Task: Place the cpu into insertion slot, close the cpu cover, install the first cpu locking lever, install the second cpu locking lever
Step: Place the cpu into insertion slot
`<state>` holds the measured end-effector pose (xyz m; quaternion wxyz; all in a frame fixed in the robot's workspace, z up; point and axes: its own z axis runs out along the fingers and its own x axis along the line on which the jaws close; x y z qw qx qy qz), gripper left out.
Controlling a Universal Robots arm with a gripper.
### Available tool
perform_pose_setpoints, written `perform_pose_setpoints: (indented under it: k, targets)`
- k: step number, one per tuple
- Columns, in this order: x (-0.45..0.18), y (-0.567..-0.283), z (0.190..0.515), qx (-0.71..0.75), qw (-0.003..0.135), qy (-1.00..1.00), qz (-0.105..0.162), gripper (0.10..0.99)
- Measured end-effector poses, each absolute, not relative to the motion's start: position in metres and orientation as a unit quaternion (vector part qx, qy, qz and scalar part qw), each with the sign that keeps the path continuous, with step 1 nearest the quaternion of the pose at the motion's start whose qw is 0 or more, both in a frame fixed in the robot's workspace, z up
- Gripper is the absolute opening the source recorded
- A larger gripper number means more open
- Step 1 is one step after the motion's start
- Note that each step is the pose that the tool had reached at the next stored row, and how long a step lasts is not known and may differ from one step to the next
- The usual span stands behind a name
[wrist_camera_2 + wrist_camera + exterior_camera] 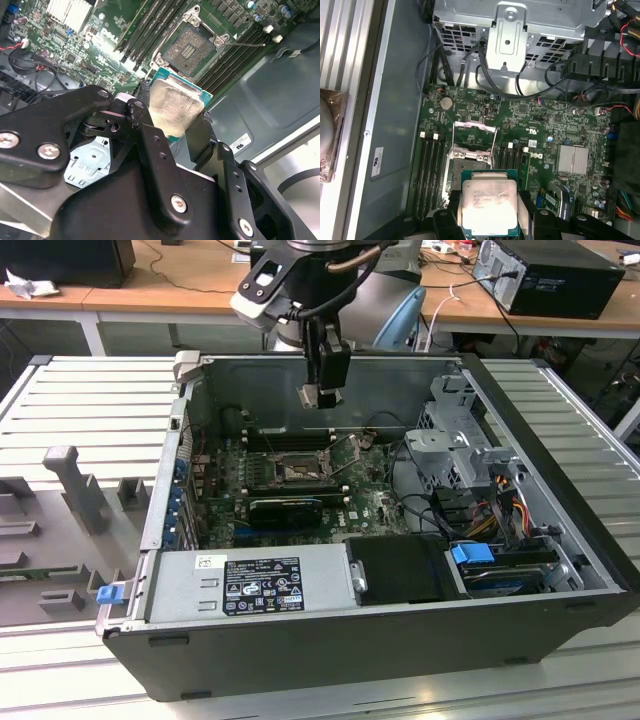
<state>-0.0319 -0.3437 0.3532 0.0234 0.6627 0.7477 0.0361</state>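
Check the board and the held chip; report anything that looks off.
Nothing looks damaged or askew. The hand grips the cpu squarely above the board, and the cpu cover stands open over the bare insertion slot. Only oddity: the cpu's metal face looks cloudy and smeared in the second wrist view.

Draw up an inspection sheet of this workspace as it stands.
Surface: ribbed metal table carrying an open computer case; green motherboard inside.
Job's things: cpu held above the board, not yet seated; insertion slot empty; cpu cover swung open.
Clutter: grey fixture blocks on the table at the exterior view's left.
Grippers: tool shut on the cpu's edges, hanging over the case.
Cables: loose bundles beside the drive cage.
Surroundings: wooden benches behind, with a black desktop unit and wires.
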Motion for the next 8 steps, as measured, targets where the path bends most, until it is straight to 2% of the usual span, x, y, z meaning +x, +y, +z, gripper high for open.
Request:
perform_pose_setpoints:
  k: [8]
  targets:
    - [-0.0319, -0.3437, 0.3522, 0.674, 0.024, 0.738, 0.036, 0.529]
